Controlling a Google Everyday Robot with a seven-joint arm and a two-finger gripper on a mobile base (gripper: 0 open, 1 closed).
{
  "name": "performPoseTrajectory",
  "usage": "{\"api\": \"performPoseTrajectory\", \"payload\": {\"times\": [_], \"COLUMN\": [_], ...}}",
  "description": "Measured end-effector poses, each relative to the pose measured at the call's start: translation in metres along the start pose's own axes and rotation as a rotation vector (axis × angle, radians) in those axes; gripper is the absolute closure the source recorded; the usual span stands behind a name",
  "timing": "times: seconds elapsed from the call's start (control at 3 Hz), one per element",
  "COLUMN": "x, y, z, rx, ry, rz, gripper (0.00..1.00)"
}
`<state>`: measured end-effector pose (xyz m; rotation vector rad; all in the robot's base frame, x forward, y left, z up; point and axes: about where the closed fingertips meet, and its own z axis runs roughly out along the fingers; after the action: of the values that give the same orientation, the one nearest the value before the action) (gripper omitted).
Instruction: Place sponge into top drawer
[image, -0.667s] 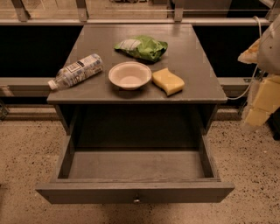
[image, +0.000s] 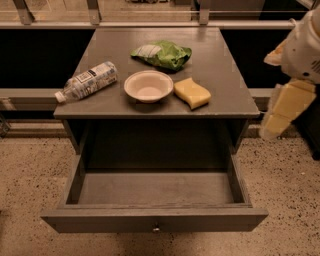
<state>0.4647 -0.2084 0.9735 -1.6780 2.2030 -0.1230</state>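
The yellow sponge (image: 192, 92) lies on the grey cabinet top (image: 225, 70), right of the white bowl (image: 148, 85). The top drawer (image: 155, 219) is pulled out towards me, with nothing inside it, and a small metal knob sits on its front panel. My gripper (image: 282, 107), with pale yellow fingers, hangs at the right edge of the view, beside the cabinet and well to the right of the sponge. It holds nothing.
A clear plastic water bottle (image: 87, 80) lies on its side at the left of the cabinet top. A green chip bag (image: 162, 53) lies behind the bowl. A railing runs behind the cabinet. Speckled floor surrounds the drawer.
The gripper at the right edge has shifted slightly; the objects on the cabinet and the drawer have not moved.
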Motion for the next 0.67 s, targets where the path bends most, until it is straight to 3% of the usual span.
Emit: {"api": "performPoseTrajectory", "payload": {"times": [0.33, 0.67], "x": [-0.040, -0.064], "y": [-0.054, -0.088], "z": [0.040, 0.071], "rx": [0.041, 0.034], "ry": [-0.098, -0.182], "rz": [0.000, 0.020], "gripper": [0.00, 0.00]}}
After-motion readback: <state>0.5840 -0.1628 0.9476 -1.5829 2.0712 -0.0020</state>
